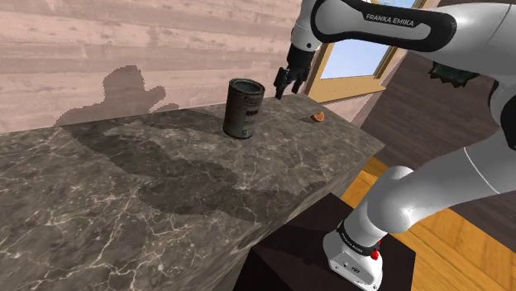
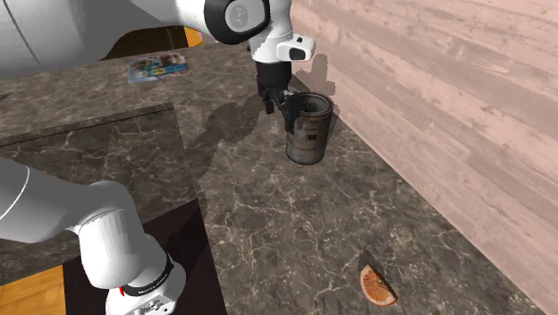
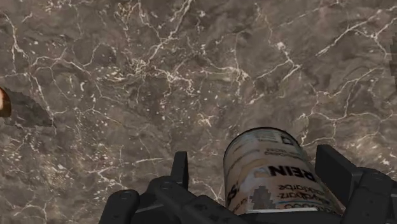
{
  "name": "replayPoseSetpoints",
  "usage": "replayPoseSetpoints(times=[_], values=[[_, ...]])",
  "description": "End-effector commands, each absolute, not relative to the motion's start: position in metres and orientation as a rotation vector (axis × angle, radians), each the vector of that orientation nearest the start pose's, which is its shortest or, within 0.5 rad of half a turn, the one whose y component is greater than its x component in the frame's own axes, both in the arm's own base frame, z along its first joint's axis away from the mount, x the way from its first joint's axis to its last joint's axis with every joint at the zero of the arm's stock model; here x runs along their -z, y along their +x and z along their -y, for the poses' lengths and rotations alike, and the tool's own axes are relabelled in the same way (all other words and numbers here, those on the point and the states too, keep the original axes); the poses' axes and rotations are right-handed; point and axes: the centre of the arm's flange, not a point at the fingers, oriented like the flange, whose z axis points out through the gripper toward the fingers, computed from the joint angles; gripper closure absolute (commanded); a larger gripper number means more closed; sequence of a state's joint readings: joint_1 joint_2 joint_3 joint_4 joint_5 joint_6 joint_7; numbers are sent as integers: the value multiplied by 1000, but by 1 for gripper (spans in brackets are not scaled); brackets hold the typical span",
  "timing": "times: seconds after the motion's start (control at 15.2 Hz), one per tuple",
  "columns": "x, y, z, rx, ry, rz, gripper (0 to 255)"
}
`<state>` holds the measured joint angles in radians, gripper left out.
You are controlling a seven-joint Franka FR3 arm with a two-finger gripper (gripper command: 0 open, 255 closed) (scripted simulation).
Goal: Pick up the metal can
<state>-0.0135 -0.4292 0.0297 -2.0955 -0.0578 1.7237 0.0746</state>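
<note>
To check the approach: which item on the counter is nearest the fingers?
The upright dark can, beside the fingers; the orange slice lies well apart.

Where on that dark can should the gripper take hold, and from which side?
Clasp the can's curved side wall near the top, coming down from above. It stands upright on the counter, and the open gripper is still off to one side of it, both fingers clear of the can.
</note>
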Motion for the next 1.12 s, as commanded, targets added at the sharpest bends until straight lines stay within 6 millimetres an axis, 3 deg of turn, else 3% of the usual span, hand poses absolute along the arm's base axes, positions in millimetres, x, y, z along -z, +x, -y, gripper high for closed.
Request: replayPoseSetpoints(times=[0.0, 0.53, 1.06], values=[[-597, 457, 0, 71, -3192, -115, 0], [-593, 571, 17, -25, -3130, -225, 0], [-553, 571, 17, -25, -3130, -225, 0]])
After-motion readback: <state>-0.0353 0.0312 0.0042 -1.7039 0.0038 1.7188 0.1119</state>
